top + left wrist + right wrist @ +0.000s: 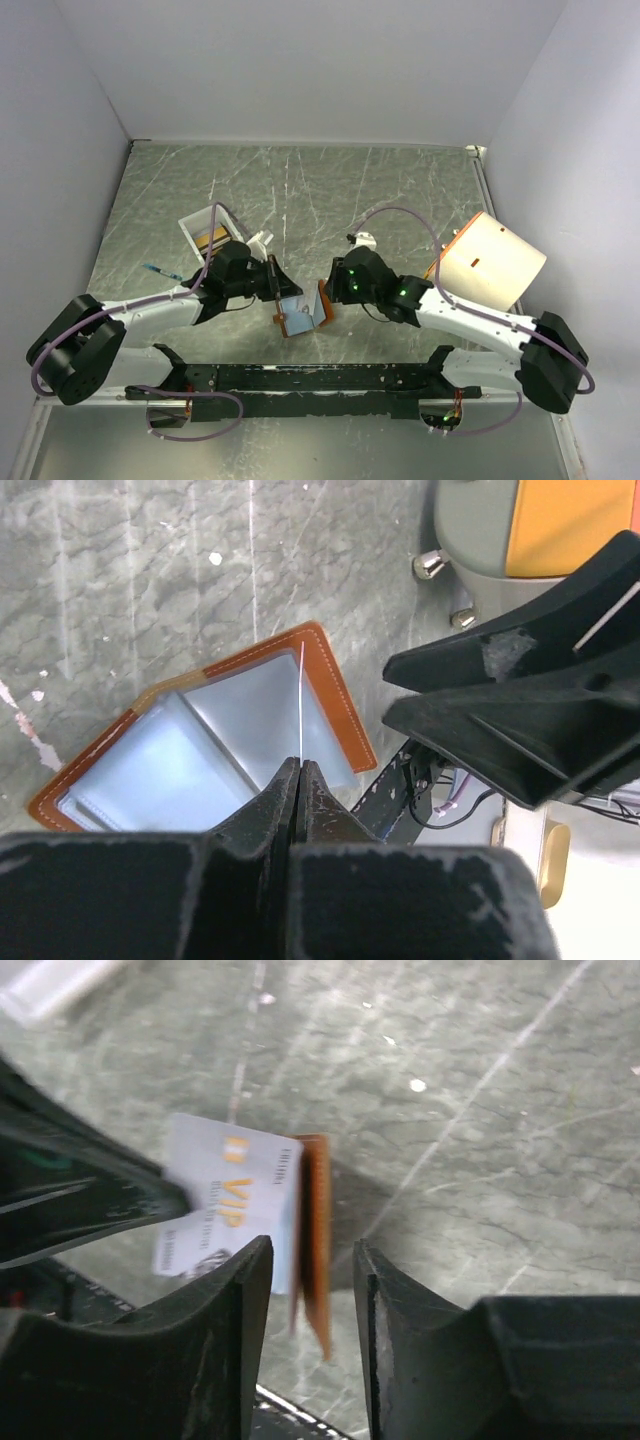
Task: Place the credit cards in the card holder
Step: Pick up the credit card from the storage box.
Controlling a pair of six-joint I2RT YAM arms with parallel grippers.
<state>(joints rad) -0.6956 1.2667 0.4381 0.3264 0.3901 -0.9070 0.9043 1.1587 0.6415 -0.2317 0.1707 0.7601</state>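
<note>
The card holder (300, 316) lies open on the table, brown-edged and pale blue-grey inside, with its right flap standing up. My left gripper (277, 283) is shut on a credit card and holds it over the open holder. In the left wrist view the card (301, 695) shows edge-on as a thin line rising from the gripper (300, 763), above the holder's inside (220, 740). In the right wrist view the card (225, 1205) is pale with orange "VIP" lettering. My right gripper (312, 1248) is open, with the holder's raised flap (316, 1260) between its fingers.
A white tray (192, 225) with gold cards stands at the back left. A large cream boxy object lies at the right, beside my right arm. A small blue item (160, 271) lies at the left. The arms' black base rail (300, 378) runs along the near edge.
</note>
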